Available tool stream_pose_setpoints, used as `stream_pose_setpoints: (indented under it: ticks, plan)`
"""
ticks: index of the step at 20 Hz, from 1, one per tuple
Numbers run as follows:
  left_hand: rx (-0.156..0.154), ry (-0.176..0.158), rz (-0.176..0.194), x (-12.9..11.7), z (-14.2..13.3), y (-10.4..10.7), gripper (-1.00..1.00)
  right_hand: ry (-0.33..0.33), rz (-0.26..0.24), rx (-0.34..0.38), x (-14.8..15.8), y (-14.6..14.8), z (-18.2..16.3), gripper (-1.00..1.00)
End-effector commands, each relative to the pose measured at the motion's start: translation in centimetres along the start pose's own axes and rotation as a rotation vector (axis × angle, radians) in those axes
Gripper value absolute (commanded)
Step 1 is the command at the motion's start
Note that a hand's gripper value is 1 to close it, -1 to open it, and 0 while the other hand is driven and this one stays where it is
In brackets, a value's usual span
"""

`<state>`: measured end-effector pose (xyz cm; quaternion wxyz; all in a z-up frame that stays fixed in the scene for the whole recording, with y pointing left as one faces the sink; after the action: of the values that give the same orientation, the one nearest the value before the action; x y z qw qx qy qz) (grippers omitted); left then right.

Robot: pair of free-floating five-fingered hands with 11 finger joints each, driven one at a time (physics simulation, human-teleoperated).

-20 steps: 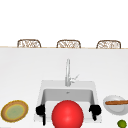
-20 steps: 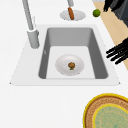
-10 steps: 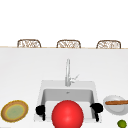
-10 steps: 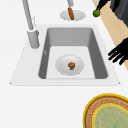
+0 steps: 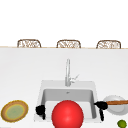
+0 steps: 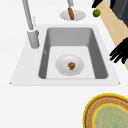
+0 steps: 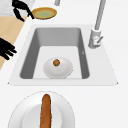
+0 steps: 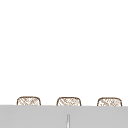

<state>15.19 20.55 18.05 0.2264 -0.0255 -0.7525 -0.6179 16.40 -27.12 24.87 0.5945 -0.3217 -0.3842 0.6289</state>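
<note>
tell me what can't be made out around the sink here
- Front view: a big red ball covers the grey sink basin's front.
- Left side view: the yellow-rimmed round plate is cut by the frame edges.
- Left side view: the small brown lump on the white dish is too small to identify.

**Front view: two hands at the sink's front corners**

I see the sink [image 5: 41, 96] with its faucet [image 5: 67, 73] at the back. A red ball [image 5: 67, 114] covers the front of the basin. My left hand [image 5: 40, 110] hangs at the front left corner, near the yellow plate [image 5: 14, 111]. My right hand [image 5: 101, 106] is at the right rim, near the white plate [image 5: 115, 108] with a brown stick [image 5: 117, 102]. A green lime [image 5: 122, 123] lies nearby.
</note>
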Motion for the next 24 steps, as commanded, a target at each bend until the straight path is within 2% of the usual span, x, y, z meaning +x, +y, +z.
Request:
stream_pose_setpoints:
  ticks: [1, 7, 12, 17, 24]
  plan:
    - [0.000, 0.000, 0.000, 0.0, 0.0, 0.0, 0.00, -0.010, -0.025, 0.072, -1.8, 0.9, 1.7, -1.00]
    - [0.002, 0.001, -0.003, 0.0, 0.0, 0.0, 0.00, -0.010, -0.027, 0.097, -4.7, 2.0, 4.7, -1.00]
    - [0.003, 0.002, -0.004, 0.0, 0.0, 0.0, 0.00, 0.007, -0.030, 0.167, -6.4, 3.5, 6.9, -1.00]
    - [0.004, 0.003, -0.005, 0.0, 0.0, 0.0, 0.00, -0.004, -0.035, 0.129, -8.9, 4.7, 9.3, -1.00]
    - [0.004, 0.003, -0.005, 0.0, 0.0, 0.0, 0.00, -0.024, -0.067, 0.132, -12.8, 5.1, 11.6, -1.00]
